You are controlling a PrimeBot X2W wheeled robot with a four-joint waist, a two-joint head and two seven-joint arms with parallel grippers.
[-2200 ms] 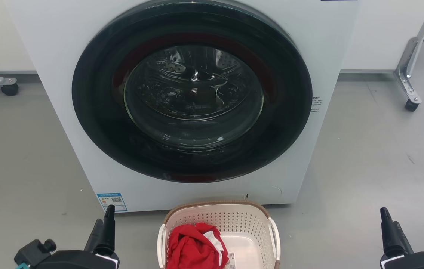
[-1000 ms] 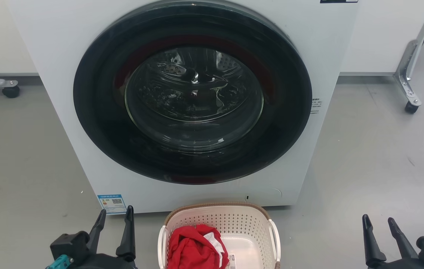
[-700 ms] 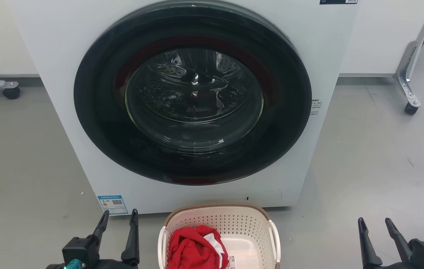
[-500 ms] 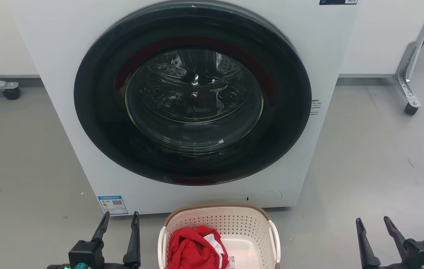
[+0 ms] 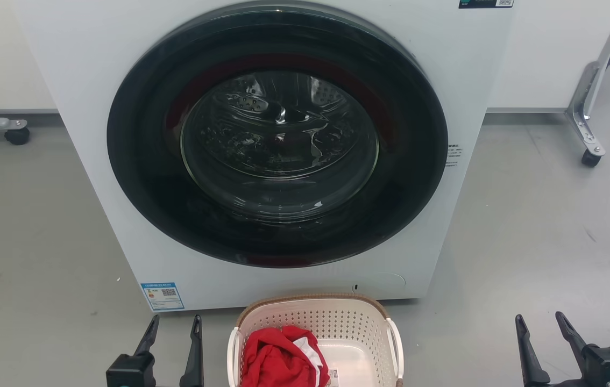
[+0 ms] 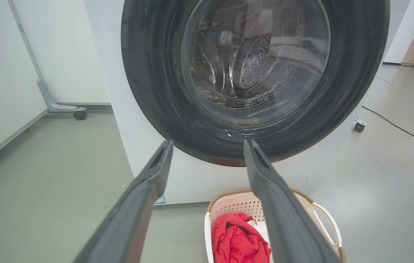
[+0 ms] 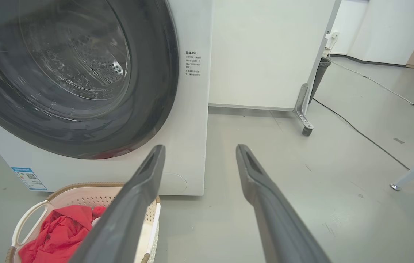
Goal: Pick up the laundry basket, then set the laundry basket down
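Note:
The laundry basket (image 5: 337, 317), cream with perforated walls, a brown woven rim and white side handles, stands on the grey floor just in front of the washing machine. A red cloth (image 5: 278, 357) with a white patch lies in its left half. My left gripper (image 5: 175, 321) is open, a short way left of the basket's left handle (image 5: 232, 352), touching nothing. My right gripper (image 5: 540, 318) is open too, well to the right of the right handle (image 5: 396, 346). The left wrist view has the laundry basket (image 6: 324, 226) low under the left gripper (image 6: 207, 146); the right wrist view has the laundry basket (image 7: 79, 197) left of the right gripper (image 7: 199, 149).
A white front-loading washing machine (image 5: 90, 80) with a shut dark round door (image 5: 278, 134) rises right behind the basket. Caster legs of metal frames stand at the far left (image 5: 14, 134) and far right (image 5: 587, 156). A cable (image 7: 367, 137) runs over the floor on the right.
Both grippers turned from edge-on to showing two spread fingers. The left one shifted right toward the basket, the right one shifted slightly left. The basket has not moved.

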